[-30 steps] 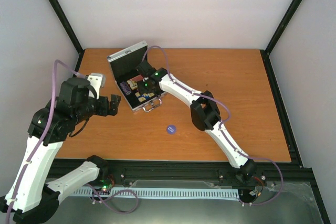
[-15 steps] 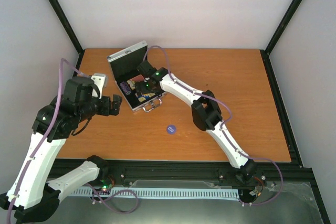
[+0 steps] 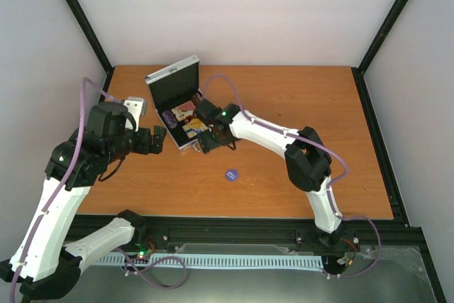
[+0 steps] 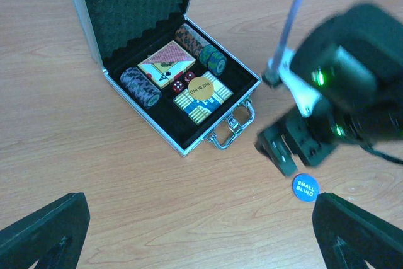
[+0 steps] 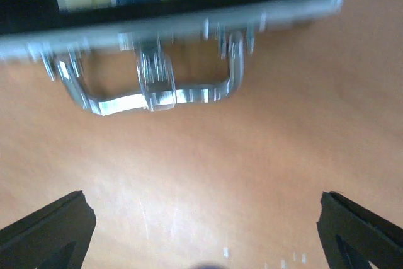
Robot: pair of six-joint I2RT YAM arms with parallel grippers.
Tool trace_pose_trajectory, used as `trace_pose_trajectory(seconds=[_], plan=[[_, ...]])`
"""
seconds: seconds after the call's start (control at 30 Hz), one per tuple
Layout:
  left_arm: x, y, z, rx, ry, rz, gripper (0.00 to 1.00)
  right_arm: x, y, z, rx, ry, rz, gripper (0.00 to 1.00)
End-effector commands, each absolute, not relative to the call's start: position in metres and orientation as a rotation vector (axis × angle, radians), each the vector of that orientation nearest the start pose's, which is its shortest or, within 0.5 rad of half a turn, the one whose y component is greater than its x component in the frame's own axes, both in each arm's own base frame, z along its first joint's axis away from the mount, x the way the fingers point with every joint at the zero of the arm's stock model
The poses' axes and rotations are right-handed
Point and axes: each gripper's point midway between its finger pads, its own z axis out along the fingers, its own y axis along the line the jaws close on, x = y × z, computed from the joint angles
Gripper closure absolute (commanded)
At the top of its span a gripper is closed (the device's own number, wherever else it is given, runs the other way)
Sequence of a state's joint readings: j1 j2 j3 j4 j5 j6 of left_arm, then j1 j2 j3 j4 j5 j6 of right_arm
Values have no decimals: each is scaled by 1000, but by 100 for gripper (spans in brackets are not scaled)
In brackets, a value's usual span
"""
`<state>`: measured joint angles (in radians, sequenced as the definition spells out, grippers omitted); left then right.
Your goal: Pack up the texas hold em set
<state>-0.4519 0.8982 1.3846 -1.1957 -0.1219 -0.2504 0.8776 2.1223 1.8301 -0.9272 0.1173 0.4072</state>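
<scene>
- Case (image 3: 174, 79) stands open at the far-left part of the table (image 3: 319, 140), lid up, handle (image 4: 233, 127) facing the arm bases.
- Already inside, seen from the left wrist: 3 chip stacks (image 4: 141, 86) lying on their sides, 2 card decks (image 4: 167, 61), red dice (image 4: 182, 82), and a yellow button (image 4: 200, 86) on top of the nearer deck.
- 1 piece is not yet packed: the blue chip (image 4: 305, 188), marked "small blind". It lies flat on the table, apart from the case, on the base side of the handle.
- Right gripper (image 3: 213, 145): jaws spread wide, nothing between them. It hangs just past the handle, between case and chip.
- Right wrist view is blurred. It shows the handle close ahead and bare wood below. A dark sliver at the bottom edge may be the chip; cannot confirm.
- Left gripper (image 4: 196, 218): jaws spread wide and empty, parked left of the case and looking across it. It is well apart from the chip.
- Key relation: the chip lies from the right gripper toward the bases and slightly right, close by. The right arm is clearly nearer.
- The chip is a round disc, so no long axis constrains the jaw angle.
- Judgement: lying flat, the chip offers only a thin edge, so the grasp needs the jaws low against the wood.
- Judgement: packing is nearly done. Chip in, then the lid shut.
</scene>
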Motion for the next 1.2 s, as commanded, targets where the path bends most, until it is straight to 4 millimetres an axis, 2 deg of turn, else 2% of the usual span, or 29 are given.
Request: trace_pose_trajectory(seconds=[0.0, 0.13, 0.27, 0.63, 1.17], plan=[[217, -85, 332, 164, 2252, -261, 0, 278, 339, 79, -716, 2794, 55, 3], [216, -87, 333, 168, 2249, -277, 0, 246, 319, 67, -701, 2855, 60, 5], [215, -88, 334, 169, 2247, -291, 0, 233, 309, 53, -695, 2898, 68, 8], [209, -84, 327, 148, 2263, -288, 0, 226, 311, 35, -760, 2935, 65, 12], [209, -83, 329, 139, 2261, -281, 0, 224, 304, 14, -756, 2964, -27, 20]])
